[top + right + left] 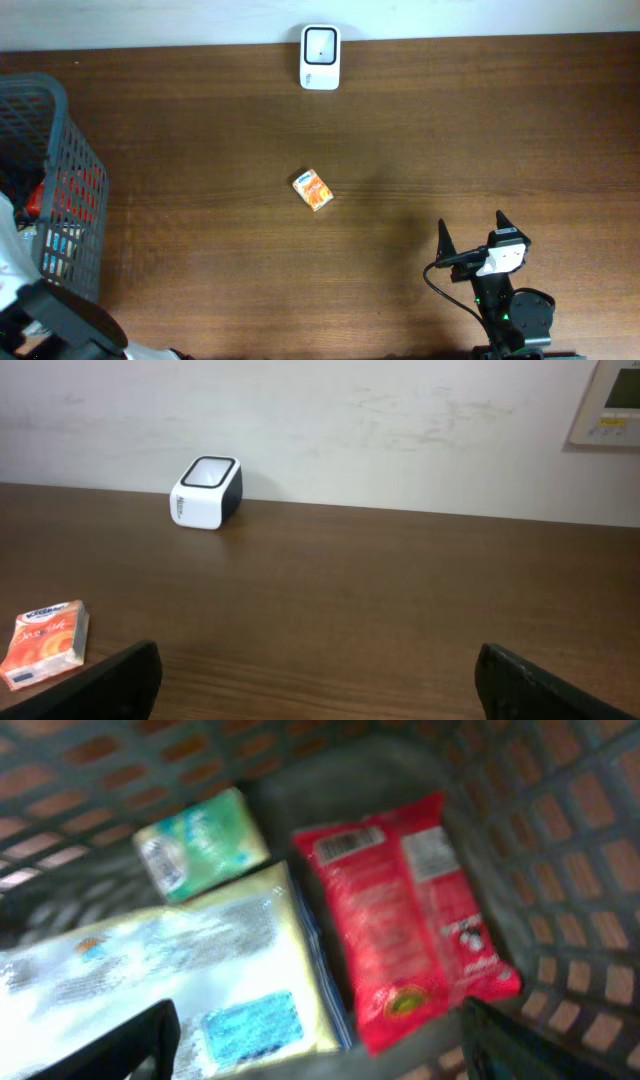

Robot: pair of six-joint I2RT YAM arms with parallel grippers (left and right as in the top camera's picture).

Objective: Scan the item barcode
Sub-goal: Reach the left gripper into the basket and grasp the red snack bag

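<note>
- Table (pixel 400 150): dark brown wood grain, matte, fills the overhead view.
- Basket (pixel 60 150): grey plastic lattice with rounded corners, at the left edge and cut off by the frame. We see its contents mostly from the left wrist, and that view is blurred.
- Right gripper (pixel 470 222): black fingers spread wide with nothing between them, sitting near right over bare wood.
- Left gripper (pixel 318 1020): only two dark fingertips show at the bottom corners, set wide apart and clamped on nothing, hanging inside the basket.
- Pale yellow bag (pixel 180 970): glossy and crinkly, lying flat. We can't read its blue patch.
- Red pouch (pixel 410 920): shiny film pillow shape, just right of the bag. Its white labels are too blurry for us to read.
- Scanner (pixel 320 57): white rounded block with a dark window, at the far edge, centre.
- Green packet (pixel 200 842): soft and small, on the far side of the bag.
- Orange packet (pixel 313 189): small flat rectangle lying tilted mid-table, well apart from the scanner and both grippers.
</note>
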